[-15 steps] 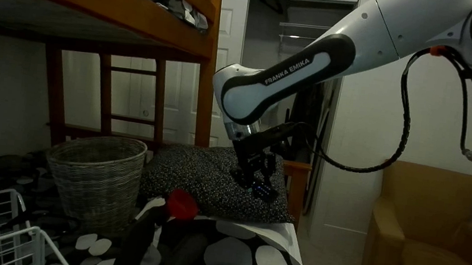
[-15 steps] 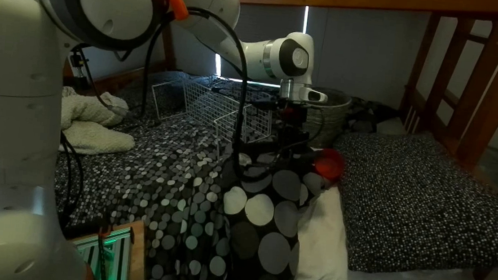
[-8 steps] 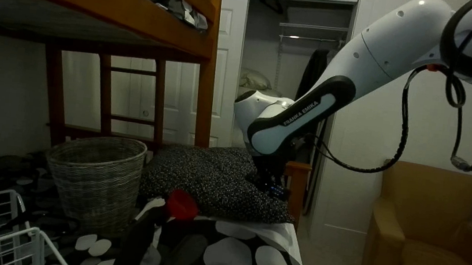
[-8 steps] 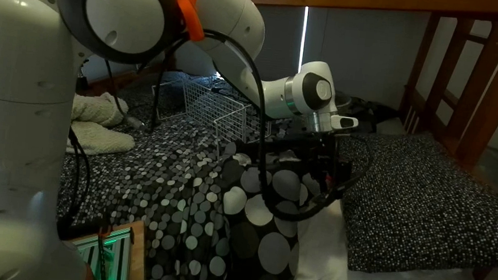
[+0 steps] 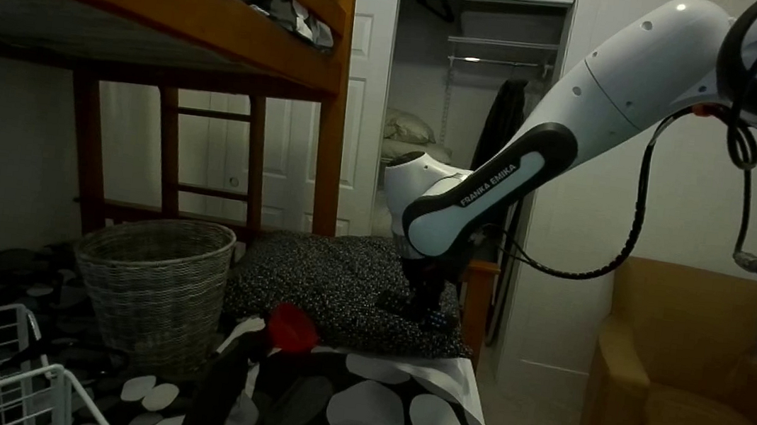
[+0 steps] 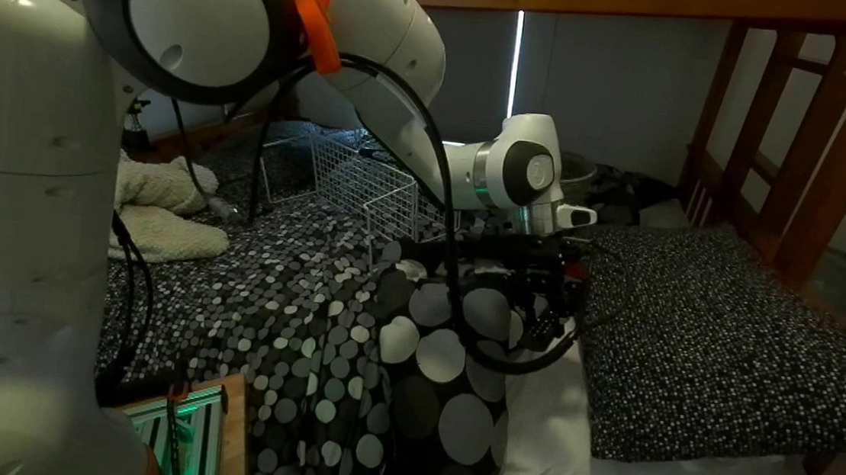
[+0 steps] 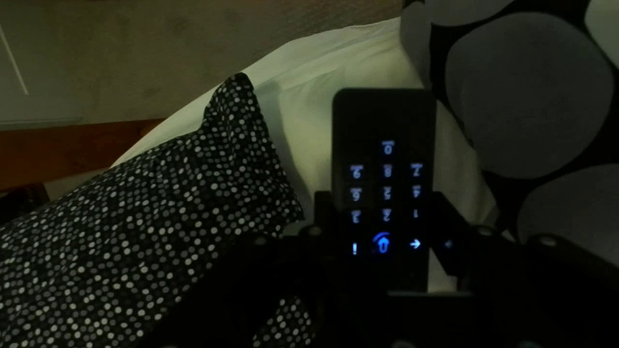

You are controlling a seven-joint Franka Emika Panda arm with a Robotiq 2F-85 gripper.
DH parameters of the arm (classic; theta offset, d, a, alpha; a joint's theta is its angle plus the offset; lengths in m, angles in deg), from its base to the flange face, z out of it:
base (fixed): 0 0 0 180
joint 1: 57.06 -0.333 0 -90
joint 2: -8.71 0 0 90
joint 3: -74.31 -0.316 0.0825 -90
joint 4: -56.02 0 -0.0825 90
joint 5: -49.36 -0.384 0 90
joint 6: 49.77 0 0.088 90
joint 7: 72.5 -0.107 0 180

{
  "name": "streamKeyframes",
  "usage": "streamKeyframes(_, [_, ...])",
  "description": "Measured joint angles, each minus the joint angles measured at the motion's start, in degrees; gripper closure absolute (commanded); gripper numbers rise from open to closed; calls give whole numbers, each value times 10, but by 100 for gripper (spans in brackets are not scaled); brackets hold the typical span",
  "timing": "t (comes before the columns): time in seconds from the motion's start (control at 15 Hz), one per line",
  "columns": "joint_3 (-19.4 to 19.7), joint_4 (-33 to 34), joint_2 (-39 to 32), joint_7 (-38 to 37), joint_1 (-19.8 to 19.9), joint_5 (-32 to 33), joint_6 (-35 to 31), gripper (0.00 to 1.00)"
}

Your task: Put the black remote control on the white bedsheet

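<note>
Lowered slightly, my claw [image 7: 384, 220] pinches the remote [image 7: 383, 186]. Likely placement step: descend toward bedsheet [image 6: 547, 413], six o'clock in an exterior view; release.

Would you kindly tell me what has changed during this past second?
The arm has shifted right and lower in both exterior views, bringing the black remote control along, still held in the jaws; nothing was let go. The white bedsheet, pillow, red object and wicker basket stayed put.
</note>
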Motion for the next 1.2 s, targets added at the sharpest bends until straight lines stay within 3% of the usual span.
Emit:
streamKeyframes(0.07, [0, -1, 1, 2, 0, 0, 0, 50])
streamKeyframes(0.13, [0, -1, 2, 5, 0, 0, 0, 75])
streamKeyframes(0.53, [0, -6, -2, 22, -8, 40, -14, 75])
streamKeyframes(0.87, [0, -46, -12, 51, -10, 129, -96, 75])
streamKeyframes(1.2, [16, -42, -81, -22, -16, 163, -99, 75])
